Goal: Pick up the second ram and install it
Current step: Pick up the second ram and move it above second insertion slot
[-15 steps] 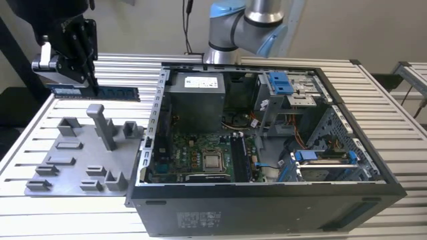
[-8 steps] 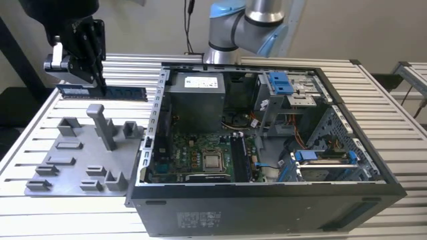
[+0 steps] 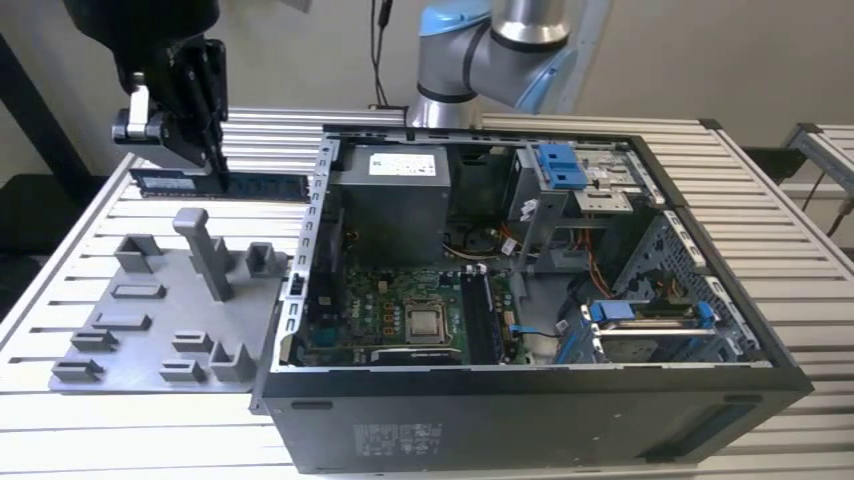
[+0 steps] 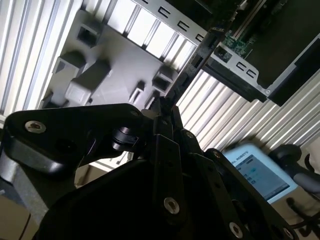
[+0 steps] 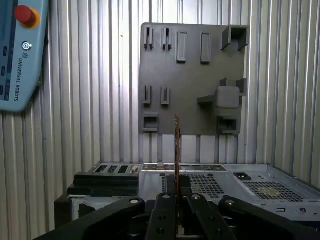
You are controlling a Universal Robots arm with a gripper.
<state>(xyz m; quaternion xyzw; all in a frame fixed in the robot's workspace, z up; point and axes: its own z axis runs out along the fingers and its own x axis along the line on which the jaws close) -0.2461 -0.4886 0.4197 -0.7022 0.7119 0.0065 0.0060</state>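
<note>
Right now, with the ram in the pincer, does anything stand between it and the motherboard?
Yes. The pincer holds the second ram outside the computer case, at the exterior view's left. The case's side wall rises between it and the motherboard; the case's top is open.

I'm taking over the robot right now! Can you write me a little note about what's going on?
Gripper: shut on the second ram, held on edge in the air.
Where: above the table, beyond the grey holder tray, to the exterior view's left of the open computer case.
Done: ram picked up.
Left: the install. The ram is outside the case, not in the motherboard.
</note>
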